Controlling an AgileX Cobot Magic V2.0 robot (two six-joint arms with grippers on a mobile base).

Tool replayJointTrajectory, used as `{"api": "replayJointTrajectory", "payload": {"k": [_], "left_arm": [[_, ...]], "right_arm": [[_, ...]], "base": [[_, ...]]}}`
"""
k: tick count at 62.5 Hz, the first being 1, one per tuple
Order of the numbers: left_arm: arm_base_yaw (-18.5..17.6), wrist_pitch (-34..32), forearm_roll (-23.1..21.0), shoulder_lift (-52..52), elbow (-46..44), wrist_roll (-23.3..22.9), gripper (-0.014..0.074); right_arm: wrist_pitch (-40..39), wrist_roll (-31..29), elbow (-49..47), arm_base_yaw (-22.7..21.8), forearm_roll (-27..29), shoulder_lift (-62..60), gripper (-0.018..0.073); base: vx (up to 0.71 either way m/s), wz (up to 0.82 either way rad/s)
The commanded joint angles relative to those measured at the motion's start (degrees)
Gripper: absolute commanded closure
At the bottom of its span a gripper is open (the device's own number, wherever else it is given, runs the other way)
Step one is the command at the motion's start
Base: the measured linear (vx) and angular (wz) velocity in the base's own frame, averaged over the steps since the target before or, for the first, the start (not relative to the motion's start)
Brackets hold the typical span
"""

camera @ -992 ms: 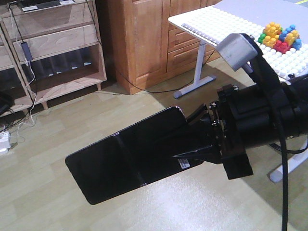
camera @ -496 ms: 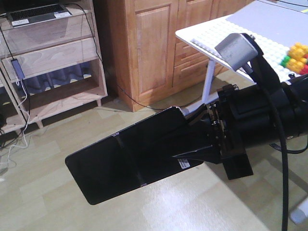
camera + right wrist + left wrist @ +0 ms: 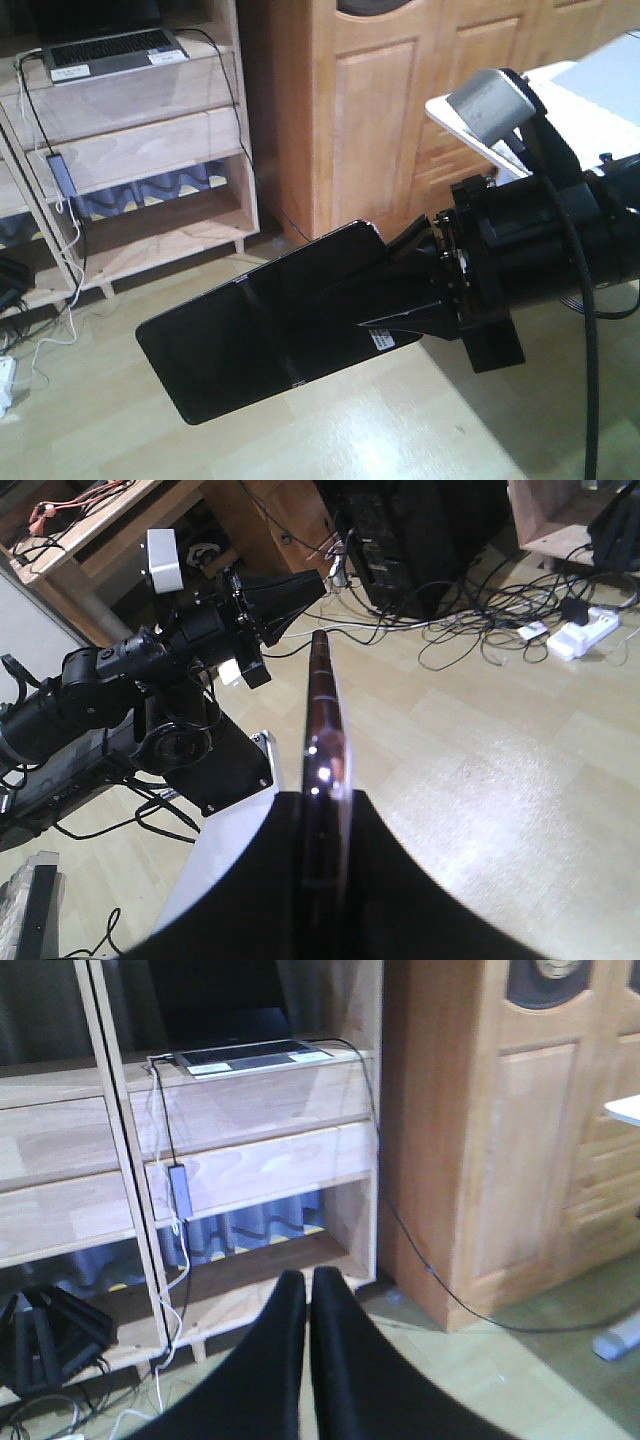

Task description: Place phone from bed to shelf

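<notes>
Grips the phone (image 3: pixel 260 340) in the right pincer (image 3: pixel 398 312), jaws narrowed onto one short end, with the small white sticker (image 3: pixel 382 340) just beside the fingertips. Holds it out in the air above the pale plank floor (image 3: pixel 360 440), glossy black face turned upward and tilted, a seam running across its middle. Shows, from the right wrist, the same phone (image 3: pixel 326 710) edge-on: a thin pinkish strip standing straight out between the two black fingers (image 3: pixel 260 880) and touching both.

Holds the left pincer (image 3: pixel 308 1295) shut on nothing, its tips pressed side by side with only a hairline gap. Points it toward the shelf (image 3: pixel 265 1160), a thick pale board with visible grain in a light-wood unit, well apart from the phone.

Bears a silver laptop (image 3: pixel 250 1055) on the board above that one. Lets a black cable (image 3: pixel 160 1110) hang from the laptop down the front of the unit to the floor. Stands just beside an orange-brown cupboard (image 3: pixel 370 110) on the right. Reveals a corner of a white surface (image 3: pixel 600 110) behind the right arm. Takes in, from the right wrist, a white power strip (image 3: pixel 580 635) among tangled cords on the floor.
</notes>
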Motion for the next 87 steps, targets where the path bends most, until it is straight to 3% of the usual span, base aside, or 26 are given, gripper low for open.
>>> {"api": "replayJointTrajectory", "payload": {"k": [1, 87], "left_arm": [[-0.14, -4.24, -0.54, -0.39, 0.41, 0.00, 0.0595], [-0.14, -4.24, -0.54, -0.39, 0.41, 0.00, 0.0595]], "right_arm": [[3.57, -0.42, -1.45, 0.05, 5.18, -1.48, 0.0561], [3.57, -0.47, -1.45, 0.05, 5.18, -1.48, 0.0561]], "base": [[0.43, 0.19], [0.38, 0.21]]}}
